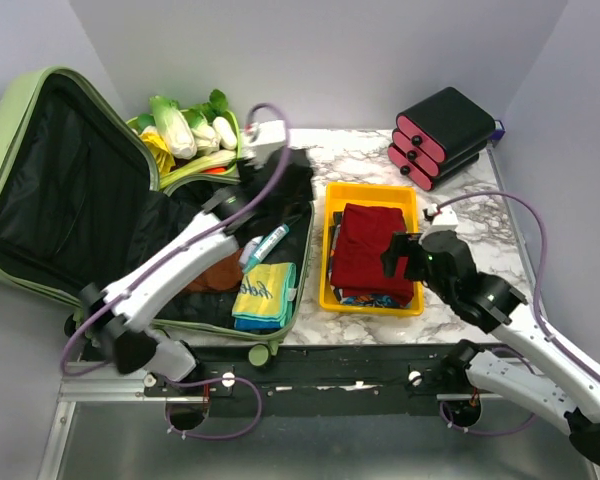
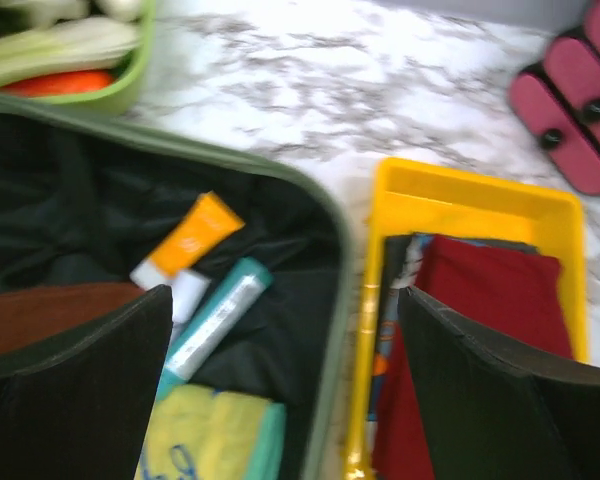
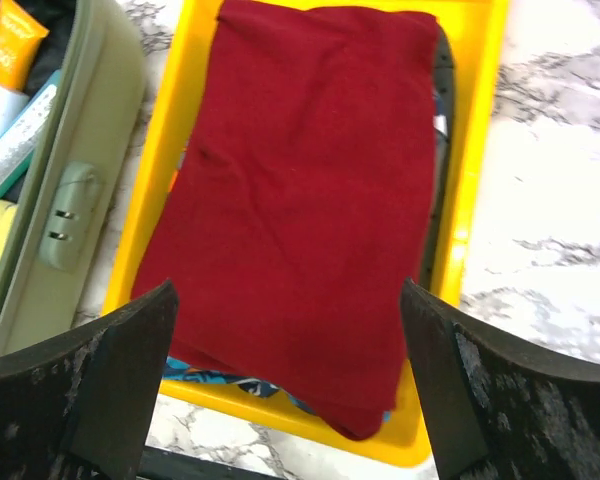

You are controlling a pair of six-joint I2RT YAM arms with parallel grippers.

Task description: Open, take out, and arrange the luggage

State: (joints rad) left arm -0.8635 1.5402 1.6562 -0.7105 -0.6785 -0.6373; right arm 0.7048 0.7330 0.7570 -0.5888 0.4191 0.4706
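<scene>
Gaping sage hard-shell luggage (image 3: 90, 130), rumpled black lining (image 1: 70, 190); left pincer (image 2: 282, 300), right pincer (image 3: 285, 290) both spread wide.

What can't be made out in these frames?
Right wrist view: what lies under the red cloth in the yellow tray; only a patterned edge shows.
Top view: the middle of the suitcase, hidden by the left arm.
Left wrist view: print on the orange tube and teal tube, blurred.
Left wrist view: the black box with pink ends, cut off by the right edge.
</scene>
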